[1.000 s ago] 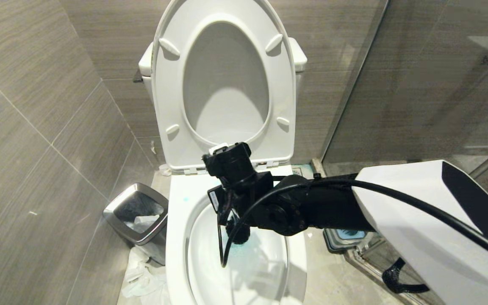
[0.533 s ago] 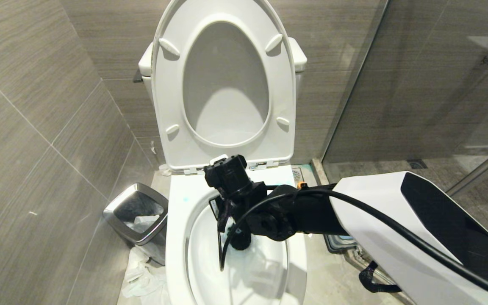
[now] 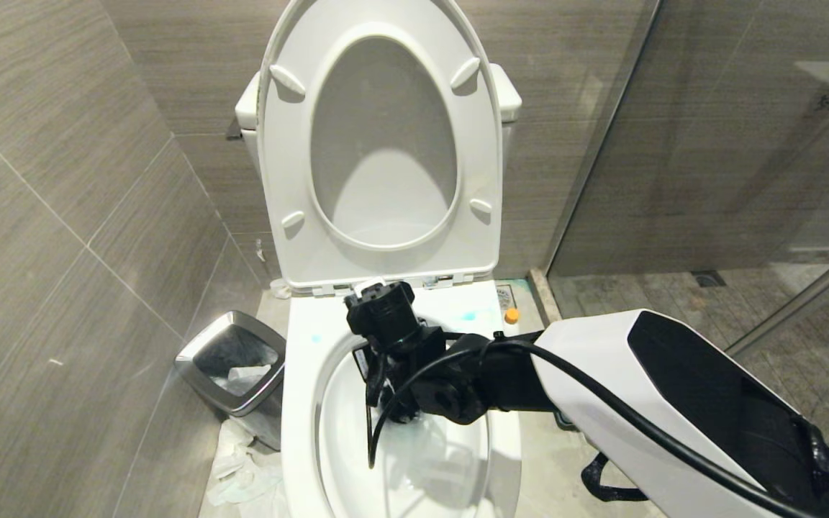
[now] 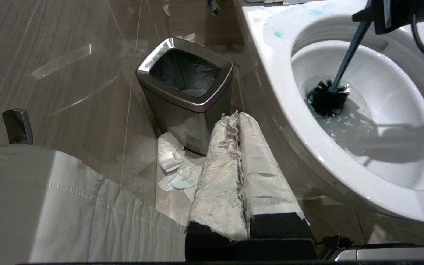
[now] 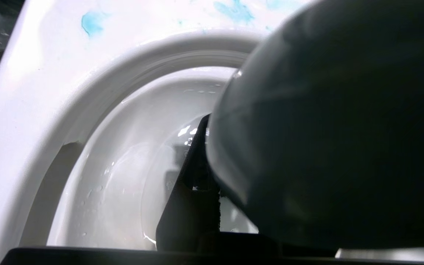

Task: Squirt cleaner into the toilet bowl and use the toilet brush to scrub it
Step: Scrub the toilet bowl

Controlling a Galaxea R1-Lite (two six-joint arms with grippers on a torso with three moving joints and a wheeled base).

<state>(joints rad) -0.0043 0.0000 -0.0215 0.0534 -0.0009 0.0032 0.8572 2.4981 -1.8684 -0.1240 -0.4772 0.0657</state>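
1. Right arm [image 3: 673, 403]: glossy white shell with a black inset panel.
2. Black wrist [image 3: 450, 374], with a thick black cable [image 3: 601, 403] looping along it.
3. Left gripper [image 4: 239, 169]: fingers wrapped in grubby white tape, on black bases.

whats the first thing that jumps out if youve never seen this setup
The right gripper, above the white toilet bowl, holds the teal toilet brush, its black head in the water. Turquoise smears mark the rim; a steel waste bin stands to the toilet's left.

Toilet bowl [image 3: 299, 403] front cut off
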